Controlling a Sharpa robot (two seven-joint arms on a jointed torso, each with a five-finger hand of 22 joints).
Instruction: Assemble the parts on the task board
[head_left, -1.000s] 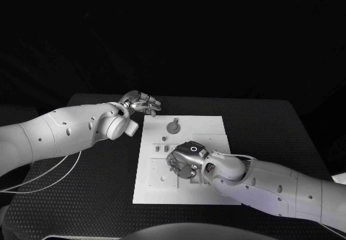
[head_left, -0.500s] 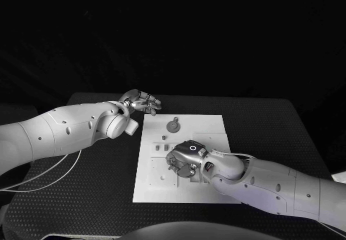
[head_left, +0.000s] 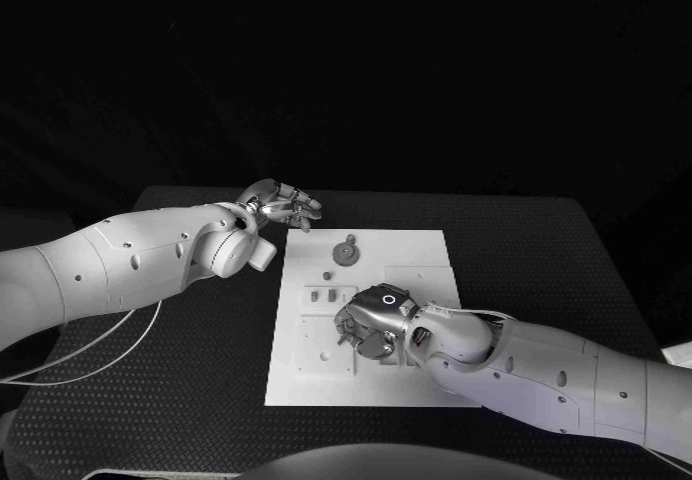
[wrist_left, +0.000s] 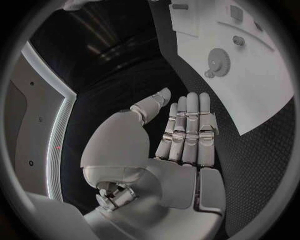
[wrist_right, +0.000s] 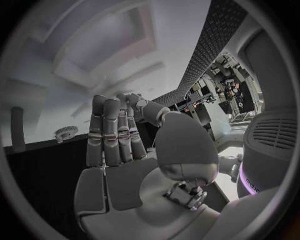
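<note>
The black textured worktop (head_left: 173, 400) is carrying the white rectangular task board (head_left: 418, 255) in its middle. The left white arm (head_left: 116, 270) is reaching in beside the board's far left corner, and its silver left hand (head_left: 284, 207) is hovering over the worktop, released, with the fingers straight and side by side, holding nothing. The right white arm (head_left: 548, 375) is lying across the board's near right part. Its silver right hand (head_left: 372, 320) is hanging over the board's middle, fingers curled in and holding nothing, hiding what is under it. A small round grey part (head_left: 345, 253) is lying on the far half of the board, and two small grey pieces (head_left: 322, 295) are standing just beside the right hand.
</note>
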